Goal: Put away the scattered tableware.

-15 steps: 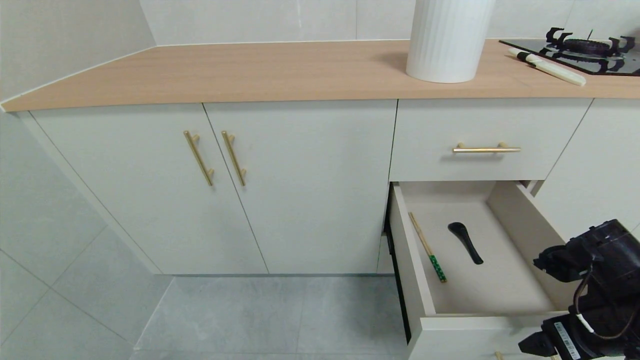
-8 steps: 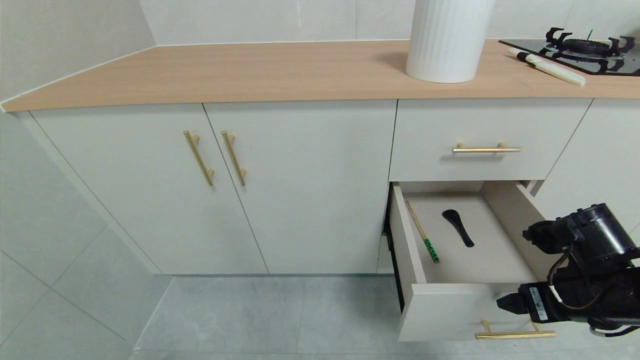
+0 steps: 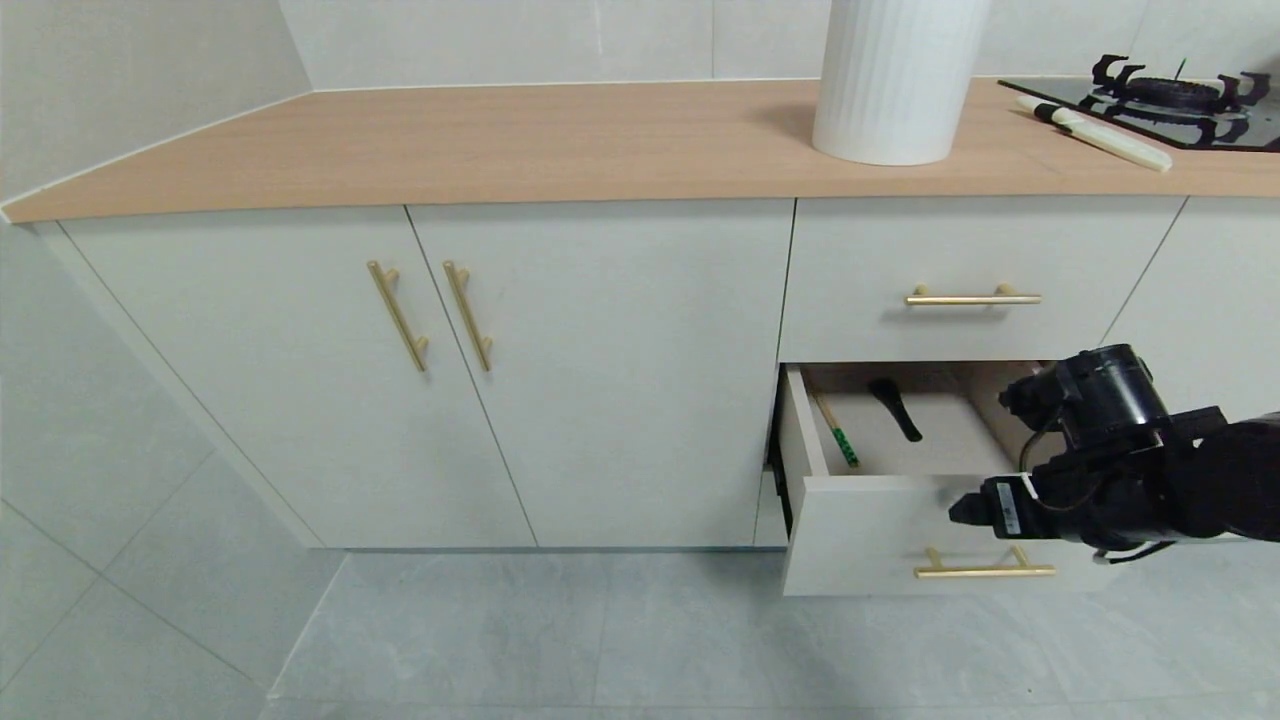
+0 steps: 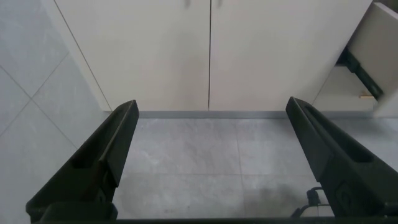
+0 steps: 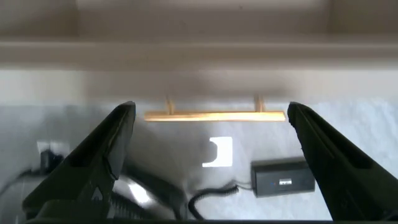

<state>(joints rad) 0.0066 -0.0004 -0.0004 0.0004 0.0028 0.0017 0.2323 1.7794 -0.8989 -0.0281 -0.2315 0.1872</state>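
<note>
The lower drawer at the right of the cabinet stands partly open. A pair of wooden chopsticks with green ends and a black spoon lie inside it. My right gripper is against the drawer's front panel, just above its brass handle. In the right wrist view that gripper is open, with the brass handle straight ahead between the fingers. My left gripper is open with nothing in it, low over the floor in front of the cabinet doors.
On the wooden counter stand a tall white ribbed container, a cream-handled knife and a gas hob. Above the open drawer is a closed drawer. Grey tiled floor lies open before the cabinets.
The lower drawer has slid a long way inward. My right gripper has moved forward with its front panel. Chopsticks and spoon rode in with it.
</note>
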